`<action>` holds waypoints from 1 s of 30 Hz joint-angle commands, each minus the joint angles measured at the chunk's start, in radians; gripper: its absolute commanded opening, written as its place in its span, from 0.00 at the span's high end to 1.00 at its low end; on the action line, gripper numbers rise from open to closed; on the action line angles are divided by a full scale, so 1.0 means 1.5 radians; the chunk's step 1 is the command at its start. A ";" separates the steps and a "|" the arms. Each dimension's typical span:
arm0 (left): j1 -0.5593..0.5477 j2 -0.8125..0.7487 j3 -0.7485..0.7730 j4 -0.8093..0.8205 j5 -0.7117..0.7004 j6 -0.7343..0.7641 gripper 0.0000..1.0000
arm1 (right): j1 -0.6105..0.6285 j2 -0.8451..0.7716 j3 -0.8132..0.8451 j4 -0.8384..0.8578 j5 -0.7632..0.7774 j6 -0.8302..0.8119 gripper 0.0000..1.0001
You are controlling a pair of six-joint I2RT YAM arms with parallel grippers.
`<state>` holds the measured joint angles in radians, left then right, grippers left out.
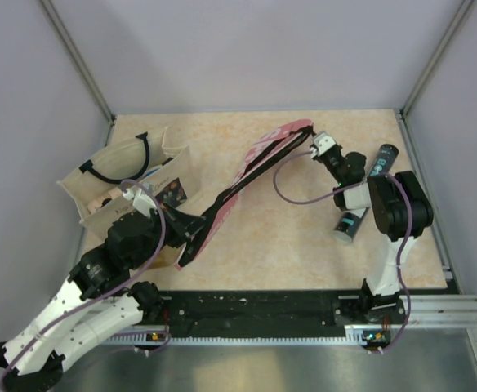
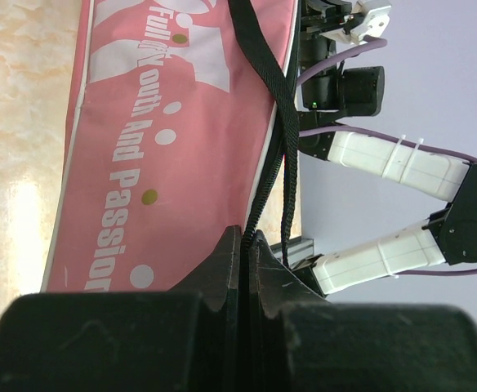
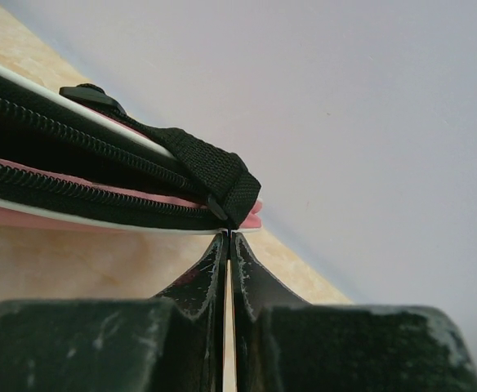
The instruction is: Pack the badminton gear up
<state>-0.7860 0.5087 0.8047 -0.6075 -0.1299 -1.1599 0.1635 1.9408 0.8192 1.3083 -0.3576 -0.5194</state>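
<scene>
The pink "SPORT" cover (image 1: 263, 155) hangs stretched on a diagonal between both grippers, above the table. My left gripper (image 1: 193, 233) holds its lower end. In the left wrist view the left gripper (image 2: 245, 237) is shut on the black zipper edge beside the strap (image 2: 287, 122), with the cover (image 2: 165, 147) running away from it. My right gripper (image 1: 314, 145) is at the cover's far end. In the right wrist view the right gripper (image 3: 229, 235) is shut, its tips pinching a small black tab under the strap's end (image 3: 206, 167) on the cover (image 3: 26, 214). A black tube (image 1: 383, 159) with teal lettering lies behind the right arm.
A beige tote bag (image 1: 124, 175) with black handles stands open at the left, just behind my left arm. Grey walls close in the table on three sides. The black base rail (image 1: 263, 306) runs along the near edge.
</scene>
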 commanded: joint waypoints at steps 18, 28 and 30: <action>0.001 0.006 0.046 0.056 -0.012 0.010 1.00 | 0.008 0.035 0.040 0.049 0.008 -0.052 0.70; 0.000 0.018 0.041 0.055 -0.027 0.037 1.00 | 0.011 0.018 0.038 0.060 -0.049 -0.025 1.00; 0.001 0.021 0.031 0.060 -0.028 0.040 1.00 | 0.011 0.003 0.028 0.056 -0.066 -0.008 1.00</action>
<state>-0.7860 0.5339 0.8230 -0.6109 -0.1505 -1.1221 0.1699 1.9865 0.8532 1.3125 -0.3786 -0.5842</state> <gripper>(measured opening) 0.046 0.007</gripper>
